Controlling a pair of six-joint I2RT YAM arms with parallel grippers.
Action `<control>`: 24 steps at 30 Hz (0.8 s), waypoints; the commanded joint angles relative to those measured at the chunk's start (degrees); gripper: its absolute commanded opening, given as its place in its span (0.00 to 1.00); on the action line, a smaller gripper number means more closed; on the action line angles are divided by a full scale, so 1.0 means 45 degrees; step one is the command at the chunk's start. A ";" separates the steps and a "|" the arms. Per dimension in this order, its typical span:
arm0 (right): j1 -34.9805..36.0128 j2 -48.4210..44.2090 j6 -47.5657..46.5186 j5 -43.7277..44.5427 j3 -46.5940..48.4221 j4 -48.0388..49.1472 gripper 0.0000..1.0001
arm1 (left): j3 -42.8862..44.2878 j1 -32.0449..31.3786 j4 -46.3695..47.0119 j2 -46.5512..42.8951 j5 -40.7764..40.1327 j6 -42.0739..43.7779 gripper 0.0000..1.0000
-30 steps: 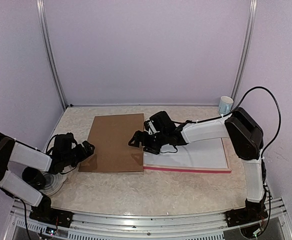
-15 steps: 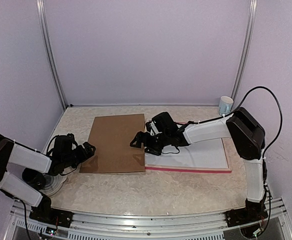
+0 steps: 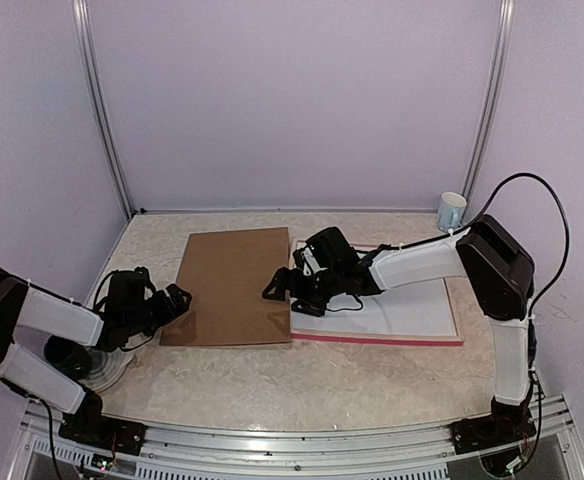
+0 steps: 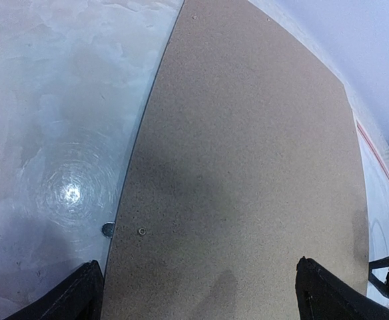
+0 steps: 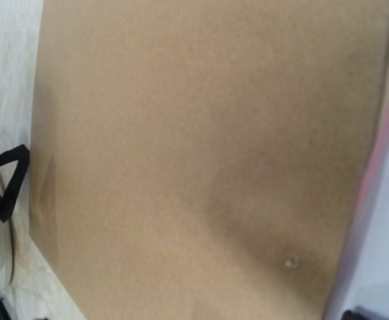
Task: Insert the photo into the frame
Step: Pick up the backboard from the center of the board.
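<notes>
The frame point(image 3: 392, 339) lies flat at the right, its pink-red edge toward me and a white sheet point(image 3: 412, 305) inside it. The photo is hidden. A brown backing board point(image 3: 230, 285) lies left of the frame, its right edge over the frame's left side. My right gripper point(image 3: 280, 288) is open, low over the board's right edge; the right wrist view shows mostly the board point(image 5: 201, 133) and the pink edge point(image 5: 374, 180). My left gripper point(image 3: 172, 300) is open at the board's left edge, its fingertips point(image 4: 81, 293) spread over the board point(image 4: 248, 167).
A white cup point(image 3: 451, 211) stands at the back right corner. A pale ring with a dark hole point(image 3: 82, 360) lies under my left arm. Metal posts and lilac walls close in the table on three sides.
My right gripper has drawn back slightly to the right, and the backing board has shifted a little right with it. The left arm has stayed still.
</notes>
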 commanded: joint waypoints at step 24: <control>0.0359 -0.1145 0.1653 -0.2681 -0.1084 0.3947 0.71 | -0.0727 -0.0164 0.0209 0.0537 0.0554 -0.0362 0.99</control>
